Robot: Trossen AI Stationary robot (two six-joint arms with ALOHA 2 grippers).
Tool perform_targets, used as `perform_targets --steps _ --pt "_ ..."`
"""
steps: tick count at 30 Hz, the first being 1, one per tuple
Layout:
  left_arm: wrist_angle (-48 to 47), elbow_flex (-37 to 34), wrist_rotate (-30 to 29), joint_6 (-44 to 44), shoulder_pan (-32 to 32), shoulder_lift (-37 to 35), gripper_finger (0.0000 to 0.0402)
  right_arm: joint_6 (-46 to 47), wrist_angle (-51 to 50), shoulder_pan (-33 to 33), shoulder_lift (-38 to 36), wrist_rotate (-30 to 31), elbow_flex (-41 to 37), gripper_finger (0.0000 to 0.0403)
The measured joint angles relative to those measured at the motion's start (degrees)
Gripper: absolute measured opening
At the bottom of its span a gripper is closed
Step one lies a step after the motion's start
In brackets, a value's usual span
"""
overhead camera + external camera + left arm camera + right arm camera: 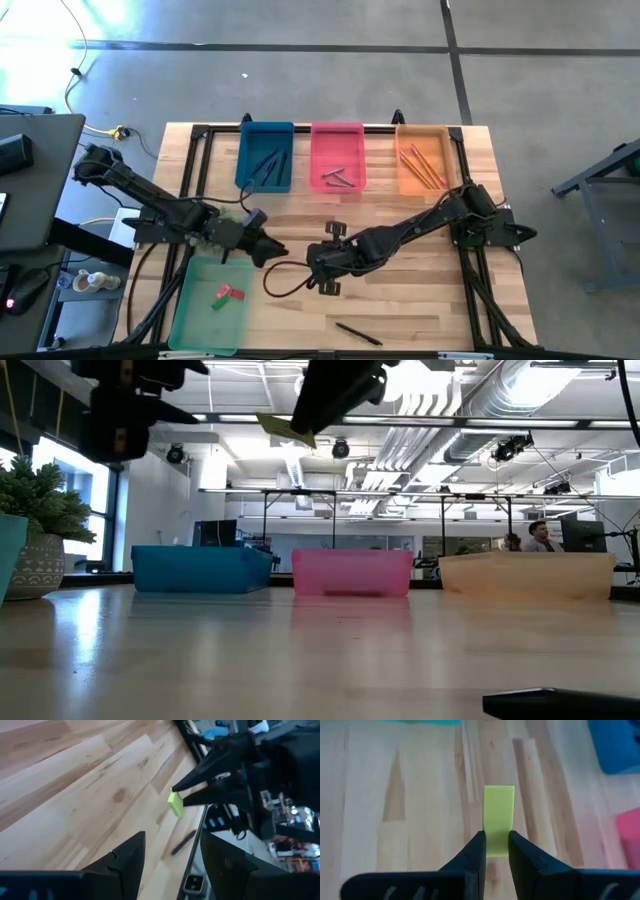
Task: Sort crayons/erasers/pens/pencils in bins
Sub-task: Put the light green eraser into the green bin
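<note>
Right end effector (496,851) is pinching a small yellow eraser block (498,820) between its dark fingers, holding it above the bare wooden tabletop (420,300) near the middle. Left end effector (268,250) is hanging open just beside it, by the translucent green plastic bin (190,325).

Two matte black, jointed arms of boxy segments end in a left pincer (268,251) and a right pincer (312,262) with flat, tapering black fingers (476,854), a dark cable looping beside the right one.
</note>
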Motion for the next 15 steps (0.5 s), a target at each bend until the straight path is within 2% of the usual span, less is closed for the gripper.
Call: perform_targets --steps 5,12,15 --pt "7.2 0.0 0.37 0.24 1.57 5.6 0.0177 -1.33 0.01 -0.03 -0.02 2.71 1.3 0.0051" --pt "17.82 0.03 2.58 -0.62 3.55 10.63 0.0177 -1.32 -0.47 -0.01 -0.07 3.38 1.3 0.0051" --pt "18.72 0.02 3.09 -1.07 4.53 11.96 0.0177 -1.44 -0.45 -0.01 -0.07 4.69 1.3 0.0051"
